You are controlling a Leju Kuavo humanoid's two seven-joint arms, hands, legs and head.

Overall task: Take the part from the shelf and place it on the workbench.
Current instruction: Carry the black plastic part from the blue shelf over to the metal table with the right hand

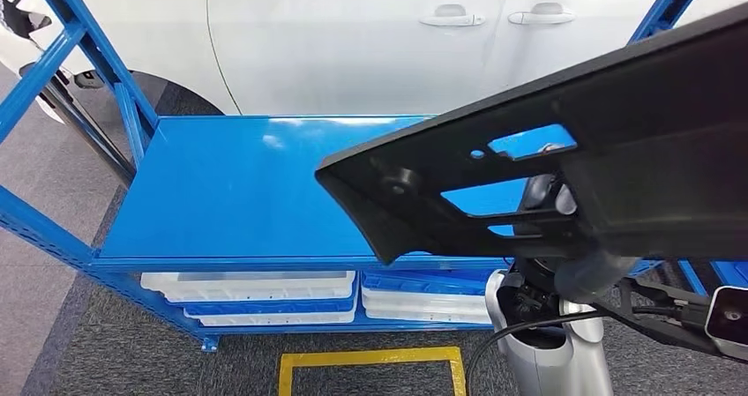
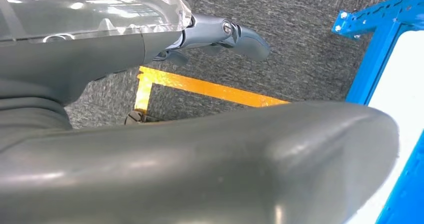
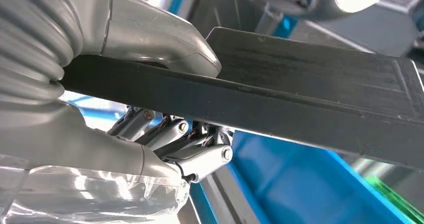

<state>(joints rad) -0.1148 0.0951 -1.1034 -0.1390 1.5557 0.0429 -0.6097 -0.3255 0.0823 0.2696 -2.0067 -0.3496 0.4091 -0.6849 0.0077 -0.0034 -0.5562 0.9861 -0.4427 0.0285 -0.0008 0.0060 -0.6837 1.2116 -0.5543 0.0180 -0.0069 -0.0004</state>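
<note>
The black part [image 1: 564, 158], a flat panel with cut-out slots, hangs tilted in the air over the right end of the blue shelf [image 1: 238, 193], its pointed end toward the shelf's middle. The right hand [image 3: 165, 109] clamps its edge, thumb on one face and fingers [image 3: 200, 159] against the other. The left hand [image 2: 220, 34] hangs over grey carpet with nothing in it, fingers loosely extended. Beyond the shelf stands a white car [image 1: 353, 34]; white trays [image 1: 256, 286] sit on the lower level, and yellow floor tape [image 1: 370, 358] marks the near side. No writing is legible.

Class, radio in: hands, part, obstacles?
Right hand grips black part, lifted over blue shelf. Left hand holds nothing. Nothing blocking.
</note>
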